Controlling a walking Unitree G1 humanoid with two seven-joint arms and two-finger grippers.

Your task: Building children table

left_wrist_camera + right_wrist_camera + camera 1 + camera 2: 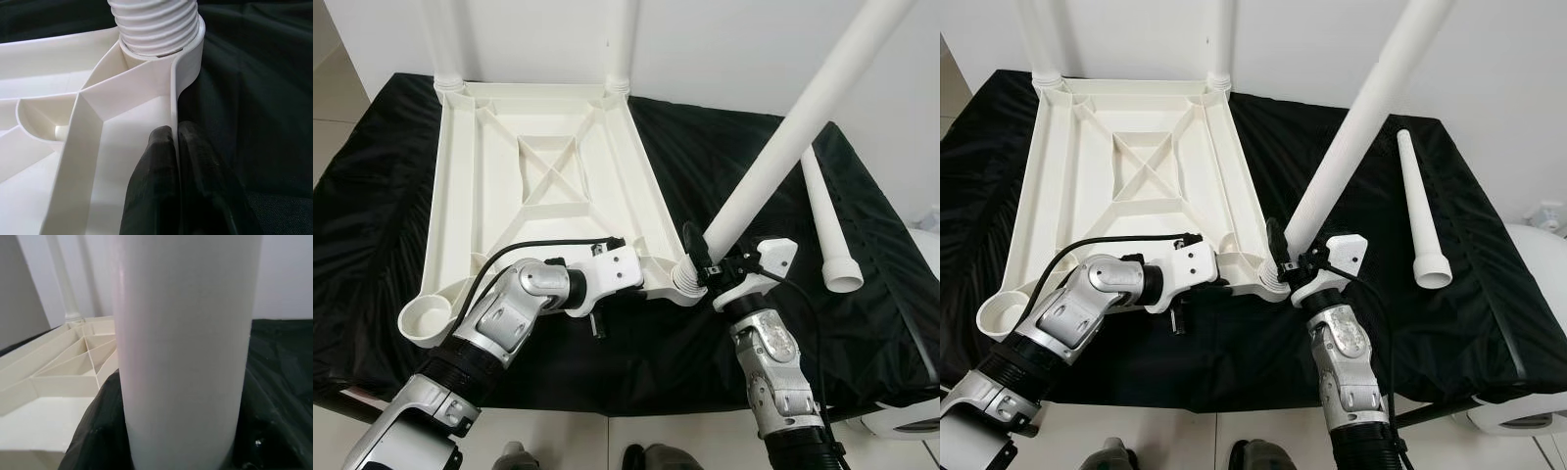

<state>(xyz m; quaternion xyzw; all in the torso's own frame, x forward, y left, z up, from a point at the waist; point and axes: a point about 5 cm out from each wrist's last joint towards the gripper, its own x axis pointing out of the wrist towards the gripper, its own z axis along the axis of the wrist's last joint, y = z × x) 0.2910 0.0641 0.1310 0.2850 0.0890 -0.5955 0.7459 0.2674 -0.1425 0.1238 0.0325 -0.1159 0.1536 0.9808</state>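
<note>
Closest to the camera are the two silver arms coming up from the bottom of the head view, both working at the near edge of the upside-down white tabletop (543, 186) that's lying on a black cloth (372, 196) over the work surface. The left gripper (176, 147) has its two black fingers (156, 171) pinched together on the thin side wall of the tabletop, one finger inside the rim and one outside, so it's pretty much closed with just that plastic edge between them, right below the near right corner socket. That socket has the ribbed threaded end (156, 24) of a leg sitting in it. The right gripper (707, 264) is clamped around the lower end of that same white leg (783, 147), just above the threads, and the leg leans up and away to the right rather than standing straight. In the right wrist view the leg is basically a big white cylinder right up against the lens. Two more legs (445, 44) are already standing upright in the far corners, near the wall. The near left corner socket (426, 318) is open. One spare leg (827, 230) lies flat on the cloth off to the right, well apart from the tabletop.
</note>
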